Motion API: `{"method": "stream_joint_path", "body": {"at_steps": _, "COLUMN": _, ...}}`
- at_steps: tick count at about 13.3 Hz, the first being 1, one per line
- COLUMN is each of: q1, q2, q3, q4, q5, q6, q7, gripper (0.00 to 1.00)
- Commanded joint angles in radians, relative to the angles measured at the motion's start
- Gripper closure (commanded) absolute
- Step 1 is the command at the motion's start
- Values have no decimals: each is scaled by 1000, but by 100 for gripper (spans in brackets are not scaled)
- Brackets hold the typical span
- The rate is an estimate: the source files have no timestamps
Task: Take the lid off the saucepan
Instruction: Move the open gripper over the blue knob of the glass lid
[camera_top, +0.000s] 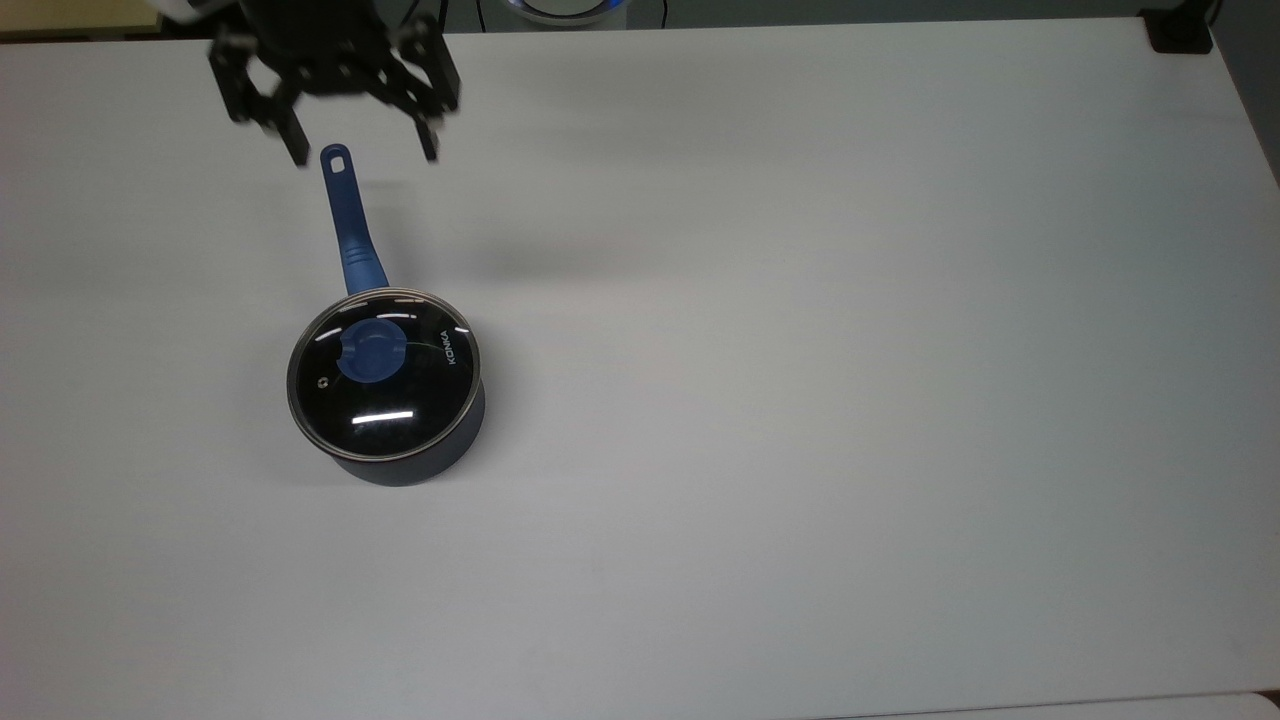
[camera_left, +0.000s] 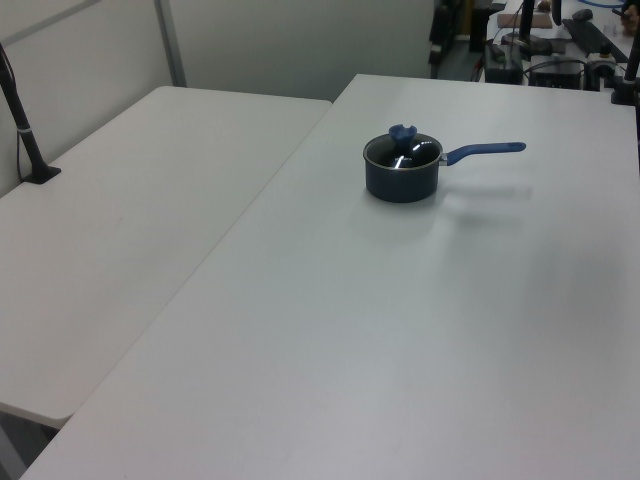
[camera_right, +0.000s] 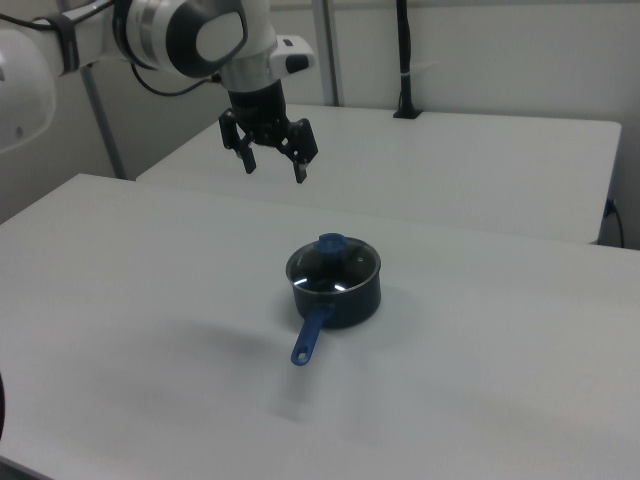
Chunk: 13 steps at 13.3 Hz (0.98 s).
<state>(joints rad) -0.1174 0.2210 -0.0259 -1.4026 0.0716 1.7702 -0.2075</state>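
The dark navy saucepan (camera_top: 405, 462) stands on the white table (camera_top: 800, 400), its blue handle (camera_top: 350, 225) pointing to the top view's upper edge. The glass lid (camera_top: 420, 385) with its blue knob (camera_top: 370, 352) sits shut on the pan. My gripper (camera_top: 364, 152) hangs open and empty over the handle's end, apart from the lid. In the right view the gripper (camera_right: 273, 168) is well above and behind the saucepan (camera_right: 345, 303) and lid (camera_right: 340, 268). In the left view the saucepan (camera_left: 400, 182) carries the lid (camera_left: 415, 152).
A second white table (camera_left: 130, 200) adjoins at the left view's left, with a black post (camera_left: 25, 130) clamped on it. A black clamp (camera_top: 1180, 30) sits at the top view's upper right corner. Wide bare tabletop lies to the top view's right of the pan.
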Motion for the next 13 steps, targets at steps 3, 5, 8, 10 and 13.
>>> {"method": "stream_joint_path", "body": {"at_steps": 3, "q1": 62, "q2": 112, "q3": -12, "q4": 4, "q5": -48, "q6": 145, "q7": 66, "gripper": 0}}
{"method": "stream_joint_path", "body": {"at_steps": 5, "q1": 62, "q2": 152, "q3": -17, "q4": 4, "q5": -73, "q6": 182, "q7": 60, "gripper": 0}}
{"method": "stream_joint_path", "body": {"at_steps": 8, "q1": 59, "q2": 198, "q3": -25, "q4": 5, "q5": -93, "q6": 227, "q7": 51, "gripper": 0}}
{"method": "stream_joint_path", "body": {"at_steps": 10, "q1": 55, "q2": 208, "q3": -28, "q4": 4, "q5": -95, "q6": 239, "q7": 50, "gripper": 0}}
{"method": "stream_joint_path", "body": {"at_steps": 13, "q1": 53, "q2": 218, "q3": -63, "q4": 5, "q5": -137, "q6": 270, "q7": 19, "gripper": 0}}
